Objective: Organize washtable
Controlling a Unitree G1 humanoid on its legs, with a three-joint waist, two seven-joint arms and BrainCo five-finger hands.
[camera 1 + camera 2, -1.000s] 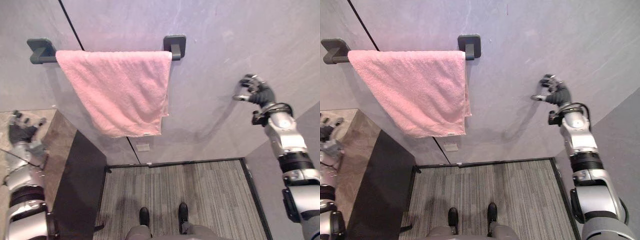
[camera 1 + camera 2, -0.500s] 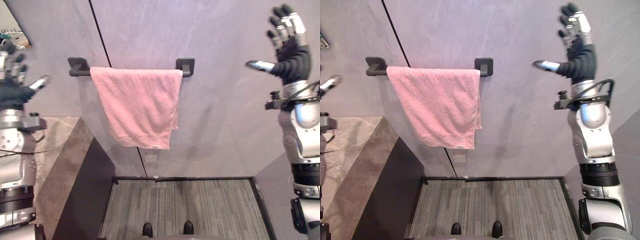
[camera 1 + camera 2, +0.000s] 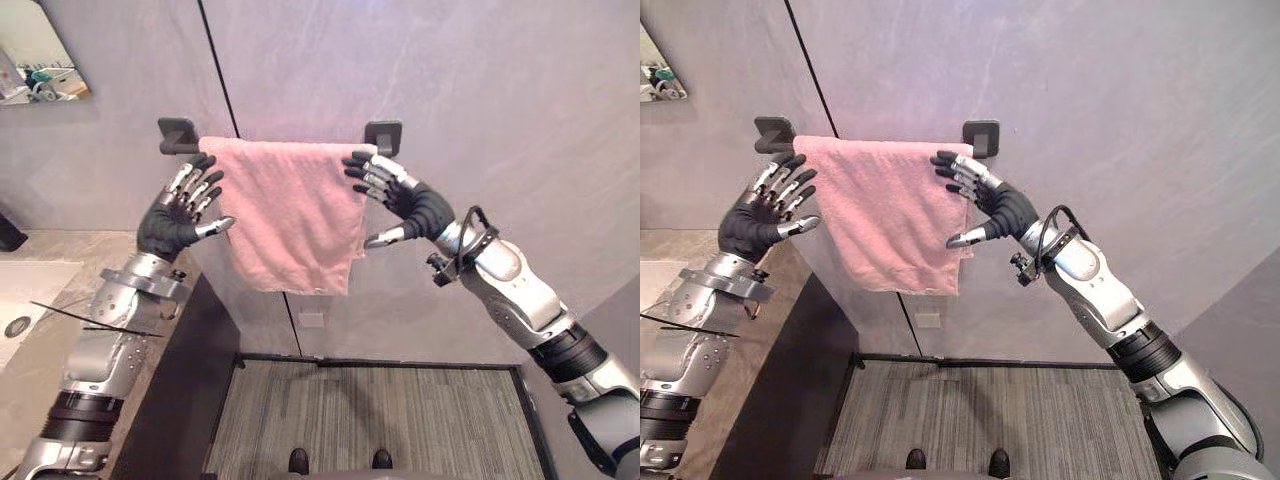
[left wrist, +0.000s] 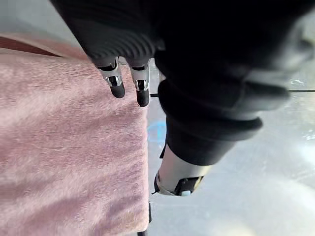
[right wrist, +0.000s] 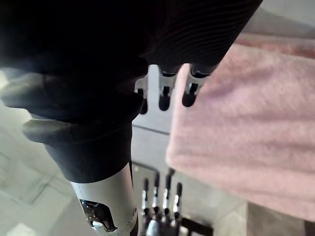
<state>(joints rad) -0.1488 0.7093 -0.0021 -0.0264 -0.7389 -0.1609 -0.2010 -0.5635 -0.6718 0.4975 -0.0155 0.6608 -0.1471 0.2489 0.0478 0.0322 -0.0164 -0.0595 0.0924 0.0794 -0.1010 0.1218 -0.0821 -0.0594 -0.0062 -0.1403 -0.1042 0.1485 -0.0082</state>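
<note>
One pink towel (image 3: 290, 215), one towel rail (image 3: 178, 135), one mirror (image 3: 40, 60), one table (image 3: 60, 250), one sink (image 3: 20, 310), and two hands: the left hand (image 3: 175, 215) and right hand (image 3: 405, 200).

I can read no word, number or sign anywhere in front of me. The pink towel (image 3: 290, 215) has a small pale tag (image 3: 322, 291) at its lower hem, and a small pale plate (image 3: 313, 320) sits on the wall below it. Any print on either is too small to read.
</note>
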